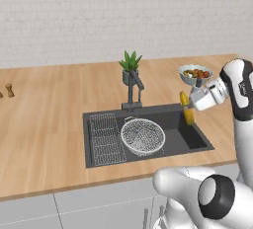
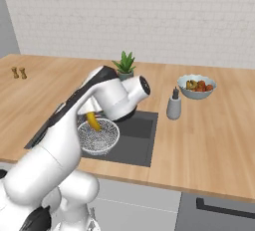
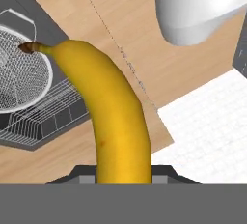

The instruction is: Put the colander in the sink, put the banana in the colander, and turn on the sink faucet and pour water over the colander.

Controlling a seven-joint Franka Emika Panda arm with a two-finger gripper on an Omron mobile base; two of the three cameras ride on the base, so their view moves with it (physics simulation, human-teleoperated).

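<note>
1. Left base view: we're carrying the banana point(image 1: 187, 108) in the gripper point(image 1: 189, 105), fingers clamped on it, long axis hanging roughly vertical above the sink's point(image 1: 197, 141) right end.
2. We're seeing the colander point(image 1: 143, 135) sitting empty mid-basin, off to our left, beside the rack point(image 1: 105, 139).
3. We're guessing the next move goes leftward, then down.

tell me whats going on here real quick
The robot arm's tool is shut on the banana, holding it in the air over the right part of the sink. The colander already sits in the basin beside the wire rack. No water runs from the sink faucet.
</note>
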